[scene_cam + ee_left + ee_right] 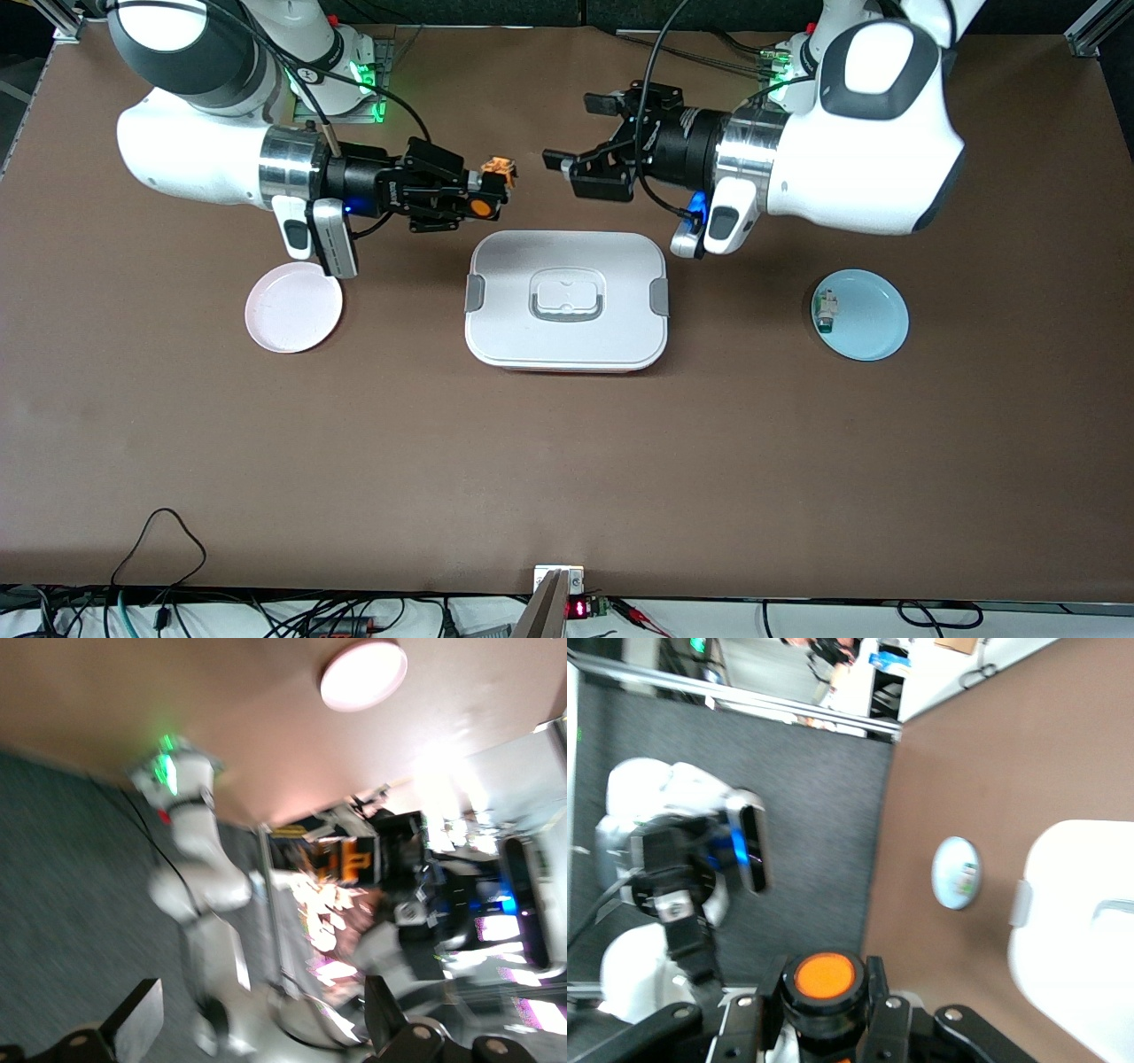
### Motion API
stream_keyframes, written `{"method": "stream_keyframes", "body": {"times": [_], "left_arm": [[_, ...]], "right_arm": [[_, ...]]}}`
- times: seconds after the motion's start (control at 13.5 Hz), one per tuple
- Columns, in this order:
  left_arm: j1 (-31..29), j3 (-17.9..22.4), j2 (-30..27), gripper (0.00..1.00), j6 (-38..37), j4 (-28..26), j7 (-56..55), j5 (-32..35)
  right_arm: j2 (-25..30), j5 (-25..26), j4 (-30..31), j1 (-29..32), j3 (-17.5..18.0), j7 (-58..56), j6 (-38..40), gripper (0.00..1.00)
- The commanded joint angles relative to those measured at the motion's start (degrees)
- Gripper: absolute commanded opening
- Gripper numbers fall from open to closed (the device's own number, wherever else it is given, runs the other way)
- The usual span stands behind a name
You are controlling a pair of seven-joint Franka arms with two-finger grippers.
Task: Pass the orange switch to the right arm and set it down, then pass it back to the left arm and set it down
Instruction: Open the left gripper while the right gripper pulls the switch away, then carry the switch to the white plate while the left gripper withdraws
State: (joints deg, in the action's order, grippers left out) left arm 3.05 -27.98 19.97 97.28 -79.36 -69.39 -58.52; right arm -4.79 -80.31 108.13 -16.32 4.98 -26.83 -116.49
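My right gripper (489, 193) is shut on the orange switch (485, 207), a stubby black part with an orange cap, and holds it in the air just off the box's edge toward the robots. In the right wrist view the switch (825, 979) sits between the two fingers of the right gripper (825, 994). My left gripper (578, 133) is open and empty, facing the switch across a short gap. Its spread fingers (142, 1019) show in the left wrist view. The white lidded box (567, 299) lies at the table's middle, below both grippers.
A pink plate (293, 307) lies toward the right arm's end, under the right wrist. A light blue plate (877, 323) toward the left arm's end holds a small white part with a green end (827, 309). Cables run along the table's edge nearest the front camera.
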Motion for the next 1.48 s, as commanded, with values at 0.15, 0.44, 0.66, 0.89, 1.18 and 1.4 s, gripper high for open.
{"method": "stream_keyframes", "body": {"times": [0.15,0.44,0.66,0.89,1.18,1.4], "left_arm": [[0.5,-0.9,-3.0,1.0,-7.6,1.3,18.2,22.0],[-0.3,-0.3,-3.2,1.0,-14.7,1.4,43.9,35.2],[-1.9,-0.5,-4.3,1.0,-17.6,1.5,46.7,39.5],[-2.3,0.3,-8.7,1.0,-17.7,1.3,50.0,47.1],[-2.3,8.0,-10.6,1.0,-18.1,0.5,51.2,48.6],[-2.1,15.6,-13.1,1.0,-19.8,-1.7,64.7,51.6]], "right_arm": [[1.0,23.9,-0.3,6.2,-0.1,-2.1,6.1,0.24],[0.6,44.6,-0.4,10.1,-0.1,-10.7,8.3,0.24],[-0.6,61.2,-0.4,11.0,-0.1,-20.9,7.9,0.24],[-2.4,74.5,-0.1,10.6,-0.1,-26.3,7.8,0.24],[-6.0,88.5,0.2,10.9,-0.1,-38.4,7.2,0.24],[-7.5,94.1,1.9,11.3,-0.1,-42.8,3.2,0.24]]}}
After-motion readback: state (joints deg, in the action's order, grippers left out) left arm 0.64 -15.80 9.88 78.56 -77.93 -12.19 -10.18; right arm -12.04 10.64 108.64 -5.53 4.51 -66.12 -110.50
